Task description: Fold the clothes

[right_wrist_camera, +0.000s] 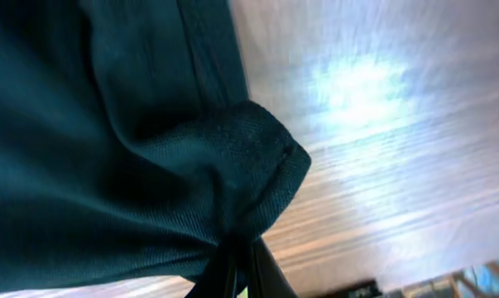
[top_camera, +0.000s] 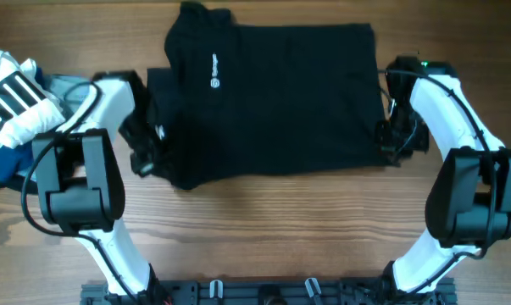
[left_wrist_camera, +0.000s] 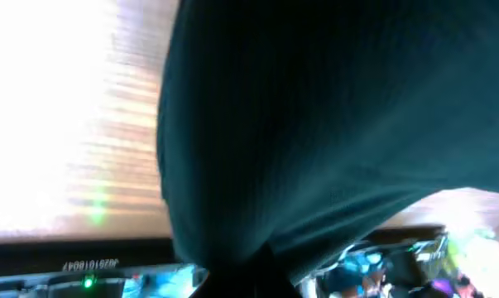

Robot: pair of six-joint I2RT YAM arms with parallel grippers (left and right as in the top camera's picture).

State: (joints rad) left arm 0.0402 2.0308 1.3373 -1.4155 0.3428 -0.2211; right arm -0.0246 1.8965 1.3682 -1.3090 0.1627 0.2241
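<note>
The black short-sleeved shirt (top_camera: 272,97) lies spread across the far middle of the wooden table, its small white logo (top_camera: 214,71) facing up left of centre. My left gripper (top_camera: 149,148) is shut on the shirt's left edge near the front left corner. In the left wrist view the dark fabric (left_wrist_camera: 332,124) bunches at the jaws (left_wrist_camera: 249,277) and fills most of the frame. My right gripper (top_camera: 389,142) is shut on the shirt's front right corner. In the right wrist view a gathered hem corner (right_wrist_camera: 249,157) is pinched between the fingers (right_wrist_camera: 237,269).
A white garment with black stripes (top_camera: 9,97) lies on blue and navy pieces (top_camera: 1,165) at the table's left edge. Bare wooden table (top_camera: 272,229) stretches in front of the shirt. The arms' base rail (top_camera: 263,292) runs along the near edge.
</note>
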